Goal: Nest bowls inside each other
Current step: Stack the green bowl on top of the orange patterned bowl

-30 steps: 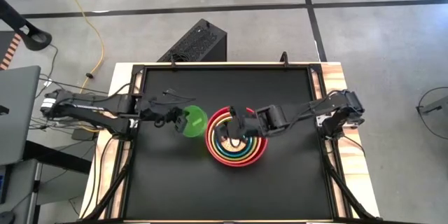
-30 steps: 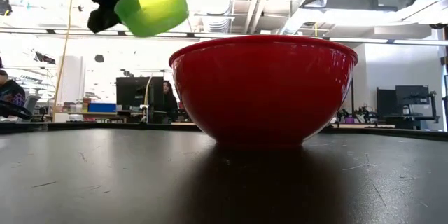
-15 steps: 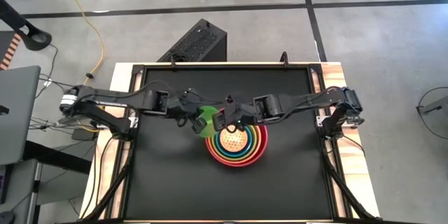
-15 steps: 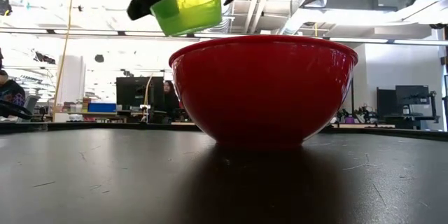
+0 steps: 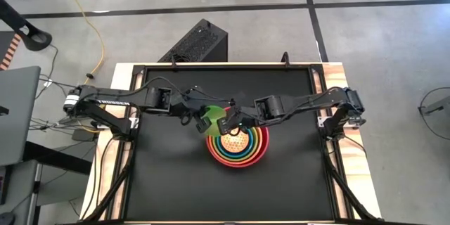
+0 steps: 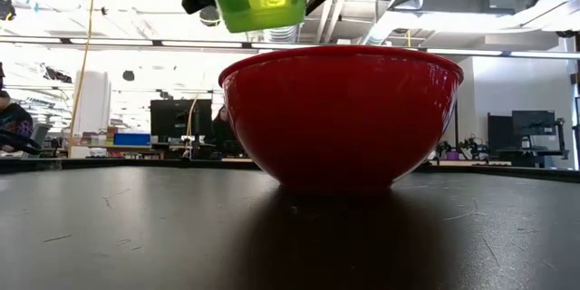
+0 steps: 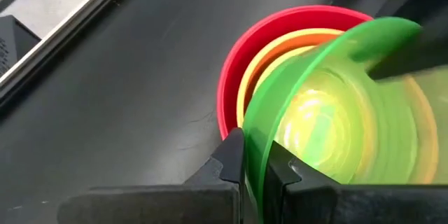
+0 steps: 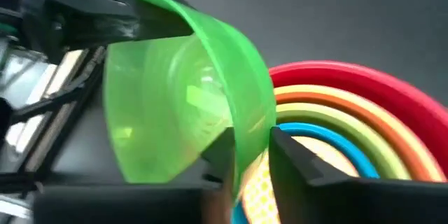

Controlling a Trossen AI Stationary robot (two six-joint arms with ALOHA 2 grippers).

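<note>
The smallest bowl, bright green (image 5: pixel 211 117) (image 6: pixel 263 4), hangs upright above the left rim of the stack. The stack is the red bowl (image 6: pixel 340 113) standing on the table with the orange, olive, blue and dotted yellow (image 5: pixel 233 142) bowls nested in it. My left gripper (image 5: pixel 197 120) (image 7: pixel 256 171) is at the green bowl's left side and shut on it. My right gripper (image 5: pixel 226 122) (image 8: pixel 252 155) reaches in from the right, over the stack, and is closing on the bowl's opposite side. My left gripper pinches the green bowl's rim (image 7: pixel 253 147) on its left side, one finger inside the bowl and one outside. It comes slanting down from the table's left. The bowl is lifted clear, mouth up, about level. My right gripper has the green bowl's wall at the rim (image 8: pixel 250 127) on its right side between its two fingers, one inside and one outside. It slants down from the table's right. The bowl hangs clear of the stack below.
The black table top (image 5: pixel 176 183) lies bare in front of and around the stack, inside a frame of rails (image 5: pixel 330 176). A dark box (image 5: pixel 200 42) stands on the floor beyond the far edge. A person sits far off in the room (image 6: pixel 11 118).
My left gripper has carried the green bowl up and toward the table's right, from beside the stack to above its left rim. The bowl has turned from tilted to level. My right gripper has moved a little toward the far edge from above the stack's middle onto the green bowl's right rim.
</note>
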